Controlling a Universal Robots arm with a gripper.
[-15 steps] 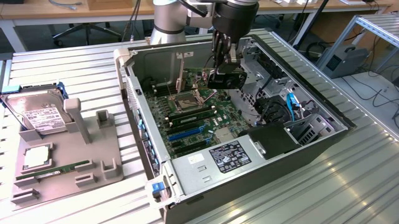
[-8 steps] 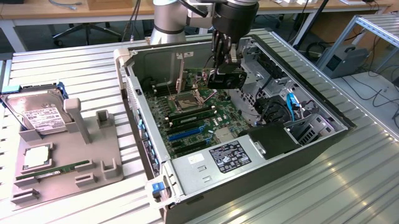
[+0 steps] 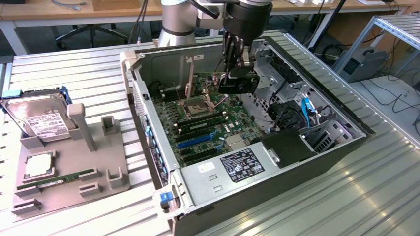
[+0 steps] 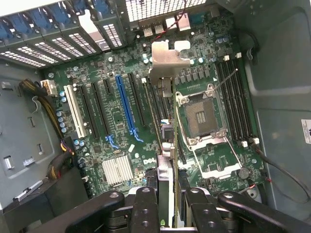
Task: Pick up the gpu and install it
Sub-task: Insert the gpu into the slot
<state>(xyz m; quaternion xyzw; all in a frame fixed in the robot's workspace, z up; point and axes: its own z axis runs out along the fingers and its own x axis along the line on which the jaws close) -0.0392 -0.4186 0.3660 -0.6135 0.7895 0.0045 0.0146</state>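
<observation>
My gripper hangs inside the open computer case, above the motherboard. It is shut on the gpu, a thin dark card held upright. In the wrist view the gpu shows edge-on, with its silver bracket at the far end and its thin edge running back between my fingers to the gripper. The card hovers over the board between the black expansion slots and the open CPU socket. The blue slot and the white slot lie to one side, apart from the card.
A grey fixture plate on the exterior view's left holds a hard drive, a CPU and a green RAM stick. The power supply lies along the case's near side, and the drive cage and cables crowd its right end.
</observation>
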